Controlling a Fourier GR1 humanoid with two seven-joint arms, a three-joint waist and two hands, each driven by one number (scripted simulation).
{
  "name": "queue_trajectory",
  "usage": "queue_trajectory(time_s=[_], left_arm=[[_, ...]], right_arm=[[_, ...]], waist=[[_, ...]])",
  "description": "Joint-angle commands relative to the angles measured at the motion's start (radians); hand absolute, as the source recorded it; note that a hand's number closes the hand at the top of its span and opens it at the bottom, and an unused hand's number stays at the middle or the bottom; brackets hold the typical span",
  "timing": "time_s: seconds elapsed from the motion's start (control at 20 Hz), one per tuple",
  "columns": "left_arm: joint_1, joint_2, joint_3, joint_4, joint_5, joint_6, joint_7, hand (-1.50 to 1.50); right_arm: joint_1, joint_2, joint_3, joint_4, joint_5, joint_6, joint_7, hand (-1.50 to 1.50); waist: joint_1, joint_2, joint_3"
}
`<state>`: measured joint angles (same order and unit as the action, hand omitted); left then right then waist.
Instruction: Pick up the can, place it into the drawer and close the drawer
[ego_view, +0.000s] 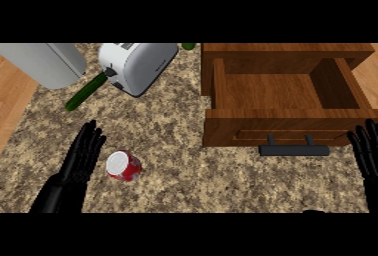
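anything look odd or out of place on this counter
Only the long green cucumber stands out: it lies loose and slanted on the speckled stone counter, its upper end by the silver toaster. The red can looks upright; nothing is spilled.

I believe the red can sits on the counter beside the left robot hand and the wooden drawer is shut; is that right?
Not quite: the head view shows the wooden drawer pulled open, not shut. The red can does sit on the counter beside the left robot hand.
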<state>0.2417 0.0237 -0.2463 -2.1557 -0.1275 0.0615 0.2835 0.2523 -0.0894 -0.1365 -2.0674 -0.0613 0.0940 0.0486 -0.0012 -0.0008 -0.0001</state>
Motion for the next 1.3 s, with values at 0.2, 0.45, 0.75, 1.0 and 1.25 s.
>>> queue_trajectory(time_s=[0.2,0.45,0.75,1.0,1.25], left_arm=[[-0.022,-0.023,-0.009,0.194,-0.027,0.024,-0.15,-1.5],[-0.036,-0.007,0.068,0.273,0.036,0.013,-0.205,-1.5],[-0.013,-0.008,0.079,0.319,0.028,0.019,-0.289,-1.5],[-0.135,0.017,0.176,0.411,0.057,0.013,-0.242,-1.5],[-0.013,0.018,0.165,0.515,0.064,-0.026,-0.455,-1.5]], right_arm=[[-0.054,-0.03,-0.081,0.024,-0.059,0.034,0.04,-1.5],[-0.025,-0.015,-0.074,0.025,-0.031,0.053,0.014,-1.5],[-0.05,-0.026,-0.087,-0.02,-0.027,0.055,0.096,-1.5],[-0.014,0.049,-0.016,0.039,0.053,0.05,-0.034,-1.5],[0.073,0.027,-0.083,-0.033,-0.017,0.109,-0.034,-1.5]], waist=[[0.001,0.0,0.0],[0.0,0.001,0.0],[0.001,0.0,0.0],[-0.001,0.001,0.0],[-0.002,0.0,0.0]])
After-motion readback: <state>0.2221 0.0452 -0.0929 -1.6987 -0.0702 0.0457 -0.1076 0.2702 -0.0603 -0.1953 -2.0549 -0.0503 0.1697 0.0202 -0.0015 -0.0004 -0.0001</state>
